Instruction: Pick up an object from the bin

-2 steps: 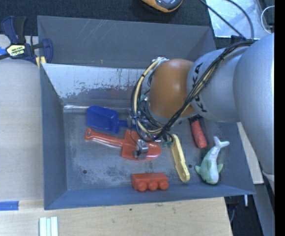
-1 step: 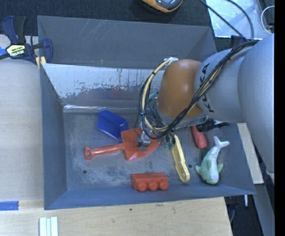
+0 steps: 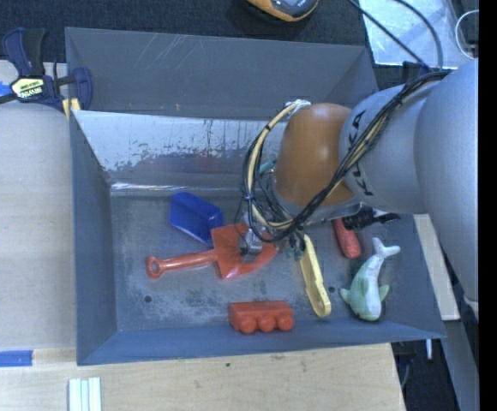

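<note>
My gripper (image 3: 250, 245) is low in the middle of the bin, right on the blade end of an orange toy shovel (image 3: 199, 261) whose handle runs out to the left. The arm's orange cover and cables hide most of the gripper. A blue block (image 3: 194, 215) lies just up and left of the shovel blade. A red brick with round studs (image 3: 260, 317) rests near the front wall, below the gripper.
A yellow strip-shaped tool (image 3: 314, 278) lies right of the gripper. Further right are a pale green and white whale toy (image 3: 368, 284) and a red stick-like piece (image 3: 346, 239). The arm covers the bin's right rear part.
</note>
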`<state>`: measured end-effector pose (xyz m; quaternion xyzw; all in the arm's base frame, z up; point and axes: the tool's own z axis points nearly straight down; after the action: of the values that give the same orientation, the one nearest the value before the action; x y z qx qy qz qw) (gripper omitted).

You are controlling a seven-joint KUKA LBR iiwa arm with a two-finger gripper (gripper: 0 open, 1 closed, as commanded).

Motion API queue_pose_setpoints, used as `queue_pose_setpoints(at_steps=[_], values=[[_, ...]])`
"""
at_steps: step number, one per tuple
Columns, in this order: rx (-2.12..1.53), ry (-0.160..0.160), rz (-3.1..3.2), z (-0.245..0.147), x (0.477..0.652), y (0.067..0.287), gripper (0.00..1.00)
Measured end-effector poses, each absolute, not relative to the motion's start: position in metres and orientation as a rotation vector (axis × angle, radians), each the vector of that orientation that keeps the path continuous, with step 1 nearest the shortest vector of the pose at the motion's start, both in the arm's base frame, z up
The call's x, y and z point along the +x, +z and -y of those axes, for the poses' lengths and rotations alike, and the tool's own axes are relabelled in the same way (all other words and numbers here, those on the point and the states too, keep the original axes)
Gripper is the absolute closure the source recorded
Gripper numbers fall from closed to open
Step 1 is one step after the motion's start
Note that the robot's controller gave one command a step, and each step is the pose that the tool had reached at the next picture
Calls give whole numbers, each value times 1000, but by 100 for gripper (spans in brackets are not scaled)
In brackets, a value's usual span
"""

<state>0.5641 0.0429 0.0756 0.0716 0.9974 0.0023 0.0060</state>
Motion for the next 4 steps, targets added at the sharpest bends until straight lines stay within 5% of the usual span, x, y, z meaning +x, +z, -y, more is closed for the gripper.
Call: queue_pose_setpoints(at_steps=[1, 4], values=[[224, 7, -3123, -43, 563, 79, 100], [223, 5, -3127, -42, 562, 143, 100]])
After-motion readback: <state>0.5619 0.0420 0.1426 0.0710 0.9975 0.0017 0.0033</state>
